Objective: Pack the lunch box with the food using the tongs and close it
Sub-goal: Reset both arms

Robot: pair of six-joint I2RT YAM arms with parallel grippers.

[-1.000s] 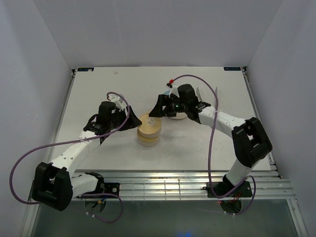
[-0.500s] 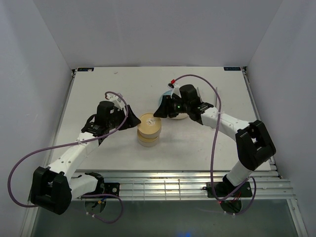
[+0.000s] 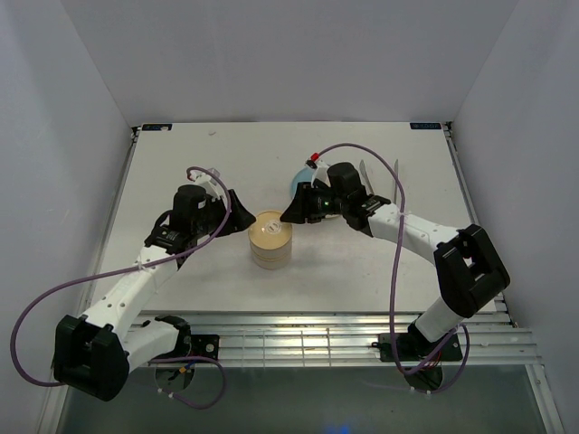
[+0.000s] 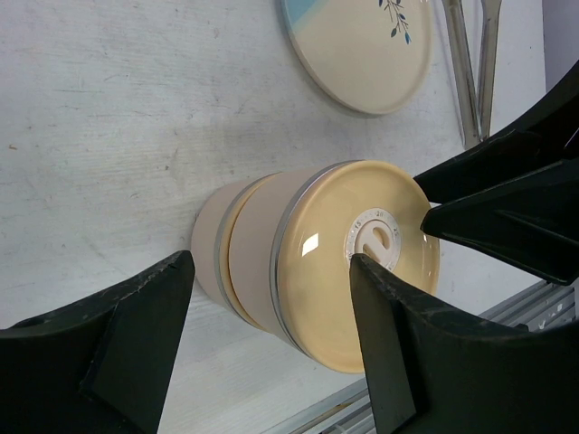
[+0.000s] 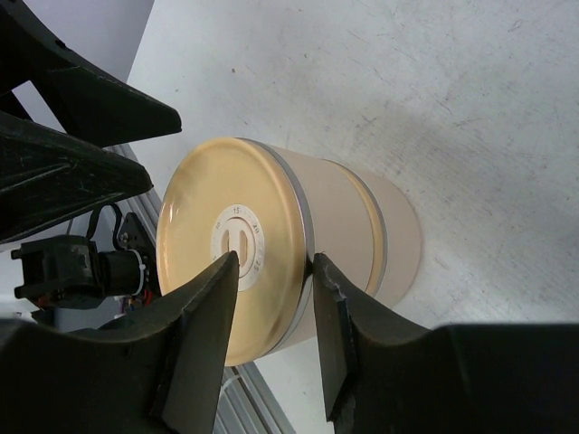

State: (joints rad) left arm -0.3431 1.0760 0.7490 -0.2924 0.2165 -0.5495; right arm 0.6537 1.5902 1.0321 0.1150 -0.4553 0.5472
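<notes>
A: While we're on the overhead camera, where is the lunch box (image 3: 270,237)?

B: Around the middle of the table (image 3: 181,163), its two tins stacked into one short cylinder with a cream-coloured lid on top. The left pincer (image 3: 239,217) sits just beside it on the left. The right pincer (image 3: 288,212) is at its upper right edge.

A: And from the left wrist?

B: That pincer is open. Its two black fingers (image 4: 127,353) stand wide, and the box lies out ahead of the gap, touching neither. A small round white insert sits in the middle of the lid. The other arm's fingertips reach the lid's rim from the far side. Beyond, a cream-and-blue plate (image 4: 362,45) lies flat. The tongs (image 4: 466,72) rest on the table just beside the plate, apart from the box.

A: Right wrist?

B: Here the fingers (image 5: 194,353) are drawn fairly close. One crosses the lid's face, the other the tin's side, and the rim shows in the gap between them. I can't tell whether they actually press on it.

A: Is the box upright?

B: Upright on the table, lid seated on the top tin.
</notes>
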